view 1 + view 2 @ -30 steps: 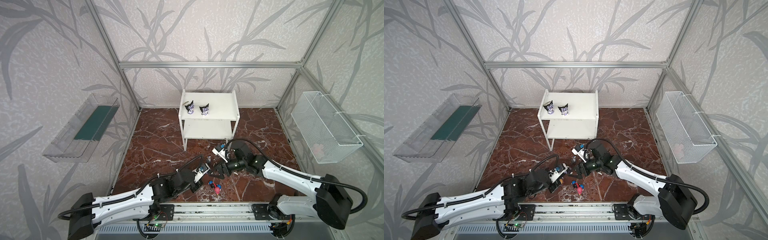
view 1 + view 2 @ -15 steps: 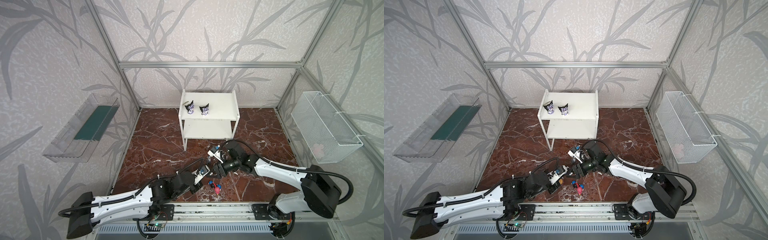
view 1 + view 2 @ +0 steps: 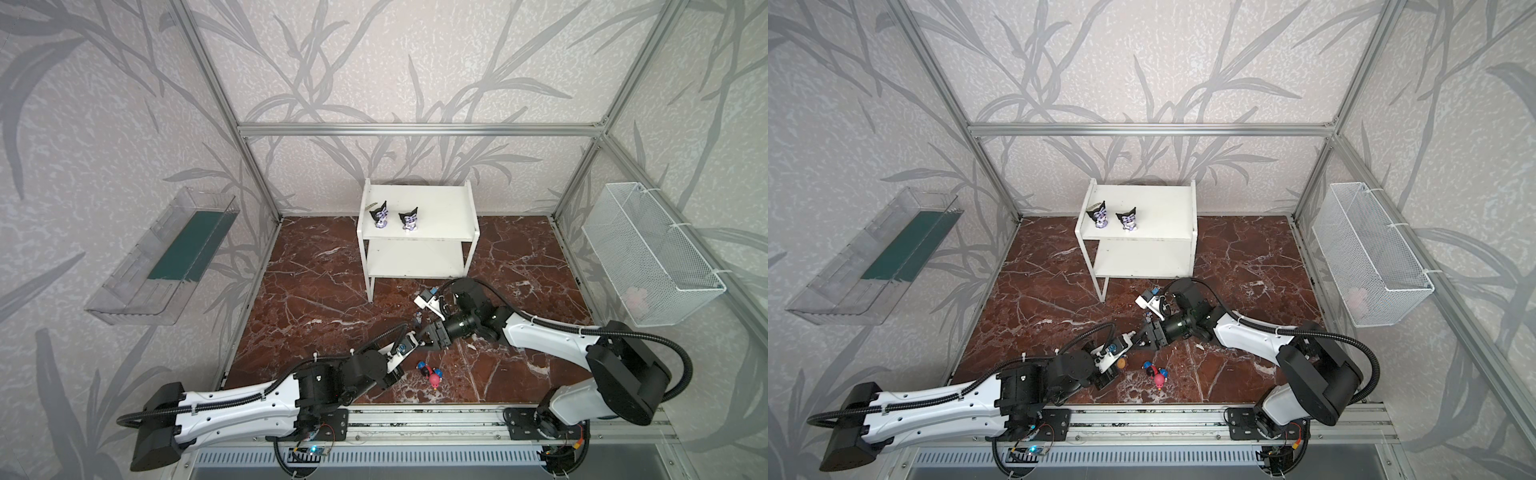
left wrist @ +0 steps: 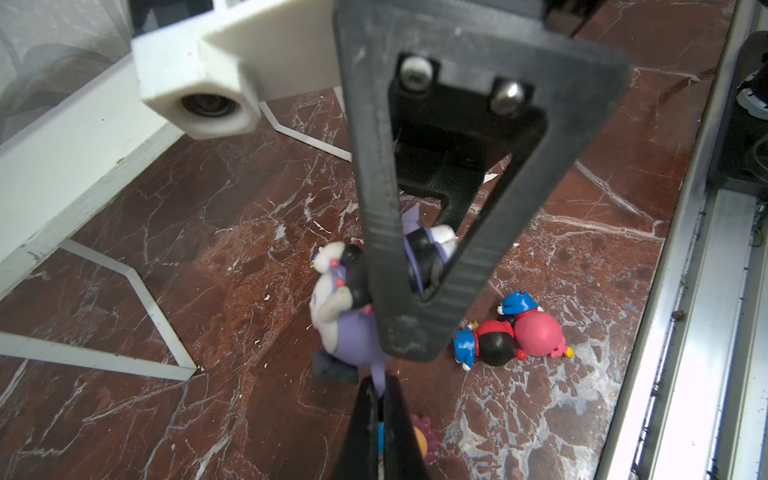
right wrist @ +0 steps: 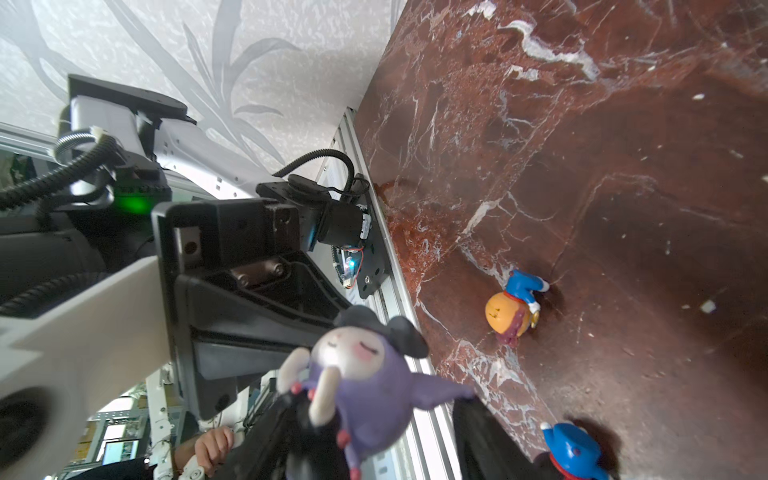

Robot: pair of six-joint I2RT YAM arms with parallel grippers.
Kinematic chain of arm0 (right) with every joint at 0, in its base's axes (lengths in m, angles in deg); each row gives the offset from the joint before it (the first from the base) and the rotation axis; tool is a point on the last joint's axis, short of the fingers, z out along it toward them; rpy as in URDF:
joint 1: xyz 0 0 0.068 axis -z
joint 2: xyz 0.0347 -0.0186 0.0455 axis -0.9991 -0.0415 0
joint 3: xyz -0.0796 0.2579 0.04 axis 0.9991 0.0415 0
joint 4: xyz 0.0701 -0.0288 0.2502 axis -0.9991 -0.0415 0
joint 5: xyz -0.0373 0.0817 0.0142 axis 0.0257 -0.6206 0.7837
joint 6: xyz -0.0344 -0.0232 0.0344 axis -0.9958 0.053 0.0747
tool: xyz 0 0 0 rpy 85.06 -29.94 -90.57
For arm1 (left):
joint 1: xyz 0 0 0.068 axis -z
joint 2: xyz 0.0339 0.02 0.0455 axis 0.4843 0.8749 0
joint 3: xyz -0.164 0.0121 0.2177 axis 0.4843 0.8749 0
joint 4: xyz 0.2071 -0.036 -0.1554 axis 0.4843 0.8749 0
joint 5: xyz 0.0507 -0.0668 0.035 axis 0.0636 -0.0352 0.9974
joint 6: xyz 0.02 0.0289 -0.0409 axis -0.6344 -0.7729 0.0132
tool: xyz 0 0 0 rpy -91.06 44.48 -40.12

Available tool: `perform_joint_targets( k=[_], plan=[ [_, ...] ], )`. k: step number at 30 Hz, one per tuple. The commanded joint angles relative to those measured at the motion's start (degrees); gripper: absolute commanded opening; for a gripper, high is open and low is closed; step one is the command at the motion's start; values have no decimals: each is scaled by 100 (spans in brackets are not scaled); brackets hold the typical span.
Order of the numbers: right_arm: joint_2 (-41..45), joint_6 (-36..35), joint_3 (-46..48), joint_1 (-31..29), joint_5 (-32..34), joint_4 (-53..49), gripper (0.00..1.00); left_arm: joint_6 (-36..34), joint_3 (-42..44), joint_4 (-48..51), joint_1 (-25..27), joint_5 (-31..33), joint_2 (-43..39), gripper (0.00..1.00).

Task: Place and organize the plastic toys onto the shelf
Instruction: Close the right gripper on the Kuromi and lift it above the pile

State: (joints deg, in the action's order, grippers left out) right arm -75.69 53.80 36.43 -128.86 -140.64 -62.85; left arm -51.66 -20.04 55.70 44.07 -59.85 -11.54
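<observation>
Pinching pointed ear of glossy lavender figurine (image 4: 338, 332), left tool (image 4: 379, 397) closed, right tool (image 5: 378, 413) still part open around its rounded body.

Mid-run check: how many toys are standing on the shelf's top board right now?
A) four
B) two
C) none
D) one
B: a black pointed-ear figurine and a second black figurine stand side by side on the top board of the shelf, toward its left end in both top views.
</observation>
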Motion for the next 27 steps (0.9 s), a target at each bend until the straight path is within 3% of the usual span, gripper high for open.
perform_joint_targets(
  k=[1, 7, 12, 18, 22, 27],
  plan=[
    [-24, 259, 32, 235, -188, 423, 60, -200, 91, -84, 132, 33, -90, 0],
    [-19, 282, -56, 348, -427, 401, 65, -232, 85, -58, 168, 166, -146, 0],
    [-127, 399, -83, 343, -568, 584, 58, -235, 86, -47, 187, 226, -217, 0],
    [-75, 311, -84, 145, -585, 476, 62, -244, 90, -50, 194, 284, -265, 0],
    [141, -415, -323, -1, -48, -548, 65, -244, 85, -45, 202, 245, -236, 0],
    [575, -1618, -729, -196, 1406, -2173, 69, -253, 59, -34, 211, 225, -178, 0]
  ],
)
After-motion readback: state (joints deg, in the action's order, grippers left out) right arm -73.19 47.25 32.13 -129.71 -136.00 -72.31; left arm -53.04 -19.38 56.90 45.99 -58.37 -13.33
